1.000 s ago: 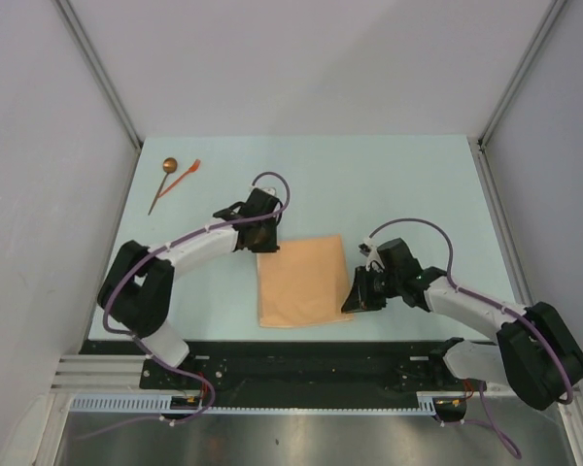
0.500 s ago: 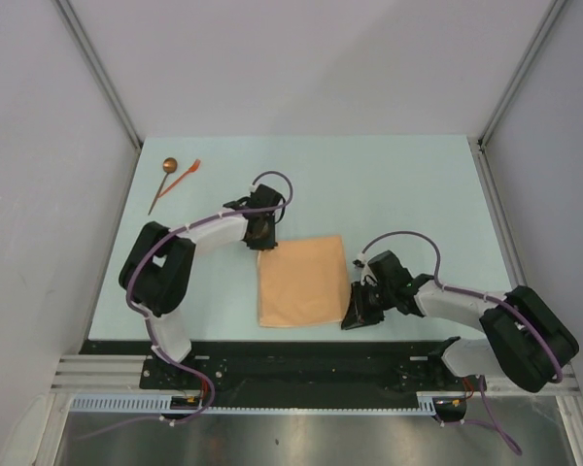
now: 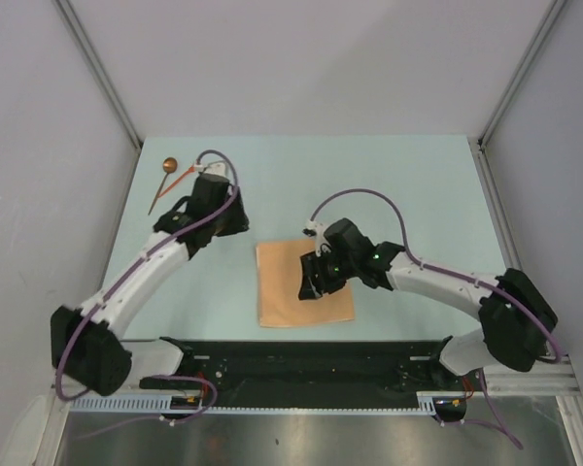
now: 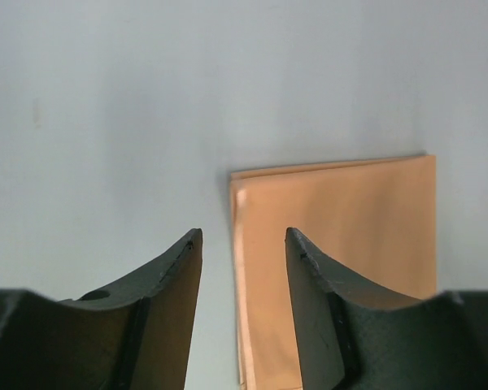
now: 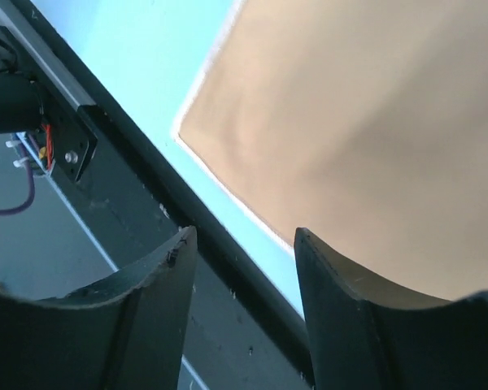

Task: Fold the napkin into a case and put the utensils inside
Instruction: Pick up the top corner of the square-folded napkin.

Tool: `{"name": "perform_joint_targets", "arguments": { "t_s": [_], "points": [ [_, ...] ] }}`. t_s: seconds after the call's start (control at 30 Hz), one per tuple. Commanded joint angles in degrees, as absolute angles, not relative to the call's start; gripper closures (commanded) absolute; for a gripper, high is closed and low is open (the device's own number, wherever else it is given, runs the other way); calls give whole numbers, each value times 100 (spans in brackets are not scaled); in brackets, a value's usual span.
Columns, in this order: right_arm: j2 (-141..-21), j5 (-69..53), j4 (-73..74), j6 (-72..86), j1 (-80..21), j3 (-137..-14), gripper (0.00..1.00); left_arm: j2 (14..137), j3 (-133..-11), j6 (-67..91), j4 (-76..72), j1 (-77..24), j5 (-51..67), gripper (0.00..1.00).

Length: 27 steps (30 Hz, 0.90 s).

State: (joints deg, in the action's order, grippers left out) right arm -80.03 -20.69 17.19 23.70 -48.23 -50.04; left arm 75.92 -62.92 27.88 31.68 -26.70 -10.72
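The napkin [image 3: 280, 291] lies flat near the table's front middle as a tan-orange folded rectangle, also seen in the left wrist view [image 4: 342, 236] and the right wrist view [image 5: 366, 122]. My left gripper [image 3: 238, 225] is open and empty, away from the cloth. My right gripper [image 3: 309, 286] hovers over the cloth, open with nothing between its fingers [image 5: 240, 231]. The utensils lie at the far left: a dark-handled spoon [image 3: 161, 184] and an orange-red fork piece [image 3: 182, 176], partly hidden behind my left wrist.
A black rail [image 3: 301, 354] runs along the table's near edge just past the napkin, and it shows in the right wrist view [image 5: 130, 211]. Grey walls with metal posts close in the table on three sides.
Both grippers have opened and let go of the napkin. The left arm swung back and left toward the utensils. The right gripper moved left over the cloth.
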Motion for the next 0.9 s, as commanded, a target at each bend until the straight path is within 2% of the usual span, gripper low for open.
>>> {"name": "perform_joint_targets", "arguments": {
  "t_s": [0.0, 0.03, 0.17, 0.27, 0.4, 0.53, 0.87],
  "points": [
    [-9077, -1812, 1617, 1741, -5386, -5956, 40, 6559, -5661, 2681, 3489, -1961, -582, 51],
    [-9366, -1697, 1678, 1636, -5570, -6220, 37, 6130, -5556, 2681, 3515, -1829, -284, 51],
    [-10605, -915, 2318, 1415, -6231, -7425, 36, 5249, -5274, 2654, 3840, -1197, -44, 54],
    [-10915, -407, 2592, 1345, -6556, -7865, 38, 4713, -5230, 2540, 4059, -1003, -61, 53],
    [-11223, -176, 2795, 1292, -6846, -8164, 48, 4447, -5159, 2400, 4201, -897, -53, 53],
    [-11425, -132, 2979, 1380, -6969, -8411, 68, 4430, -5036, 2426, 4157, -861, 228, 55],
    [-11505, -96, 3067, 1477, -7101, -8420, 69, 4438, -4922, 2435, 4017, -835, 483, 56]
  ]
}}
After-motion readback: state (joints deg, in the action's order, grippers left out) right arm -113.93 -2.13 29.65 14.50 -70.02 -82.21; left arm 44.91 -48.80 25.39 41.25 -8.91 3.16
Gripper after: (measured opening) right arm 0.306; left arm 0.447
